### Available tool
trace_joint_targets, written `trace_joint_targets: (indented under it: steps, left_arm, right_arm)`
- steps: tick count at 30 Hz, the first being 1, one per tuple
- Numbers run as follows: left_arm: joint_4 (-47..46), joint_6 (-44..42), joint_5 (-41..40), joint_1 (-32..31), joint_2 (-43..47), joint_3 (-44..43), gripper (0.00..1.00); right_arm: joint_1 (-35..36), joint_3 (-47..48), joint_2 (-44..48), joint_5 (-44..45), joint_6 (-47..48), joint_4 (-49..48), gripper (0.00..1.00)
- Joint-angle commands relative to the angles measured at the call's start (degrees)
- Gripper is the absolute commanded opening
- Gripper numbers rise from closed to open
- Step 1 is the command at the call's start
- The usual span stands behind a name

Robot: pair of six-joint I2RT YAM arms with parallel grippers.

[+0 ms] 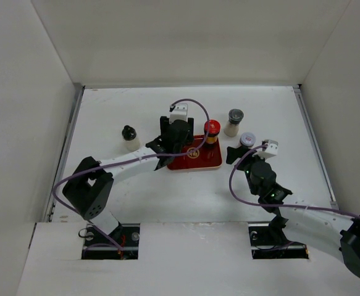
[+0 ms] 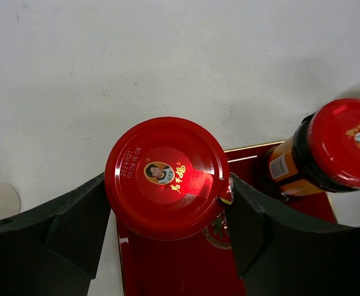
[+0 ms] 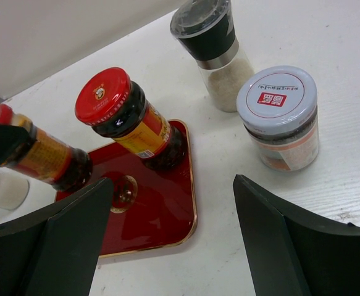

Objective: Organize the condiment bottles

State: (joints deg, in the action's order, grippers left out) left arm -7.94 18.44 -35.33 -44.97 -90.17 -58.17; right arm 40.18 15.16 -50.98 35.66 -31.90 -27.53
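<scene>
Reference item: red tray [image 3: 161, 216], lying flat on the white table [image 1: 278, 185].

1. Black-capped bottle [image 1: 129, 138]: stands upright on the table, well left of the tray and apart from everything else.
2. Left gripper [image 2: 167, 191]: positioned over the tray's far left corner. Its fingers are clamped on the first red-capped bottle [image 2: 166, 176], one on each side just below the lid. The bottle's base is in the air over that corner.
3. Second red-capped bottle [image 3: 127, 120]: stands on the tray at its far right corner.
4. Grey-capped bottle [image 3: 213, 49]: stands on the table beyond the tray's right edge.
5. Pale-capped bottle [image 3: 281, 117]: stands on the table right of the tray, near the grey-capped bottle.
6. Right gripper [image 3: 172, 185]: hangs off the tray's near right corner, fingers wide apart, holding nothing.
</scene>
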Motion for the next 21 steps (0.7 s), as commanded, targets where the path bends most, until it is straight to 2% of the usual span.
trace_joint_targets:
  steps: [1, 11, 14, 18, 21]
  left_arm:
    - [-8.5, -0.2, -1.1, 0.5, 0.7, -2.6, 0.30]
    - [-8.8, -0.1, -1.8, 1.5, -0.3, 0.2, 0.32]
    - [-9.7, 0.9, -1.5, 2.0, -0.7, 2.1, 0.35]
    - [-10.6, 2.0, -1.1, 2.7, -0.7, 3.7, 0.45]
    - [-11.7, 2.1, -0.1, 3.0, -0.2, 4.4, 0.64]
  right_arm:
    - [0.0, 1.0, 1.1, 0.8, 0.8, -3.1, 0.85]
    - [-0.2, 1.4, -0.5, -0.9, 0.2, -3.0, 0.86]
    - [0.0, 1.2, 0.3, 0.1, 0.8, -3.1, 0.92]
    - [-0.1, 1.0, 0.5, 0.3, 0.3, -3.1, 0.97]
    - [-0.1, 1.3, 0.4, 1.6, 1.0, -3.0, 0.98]
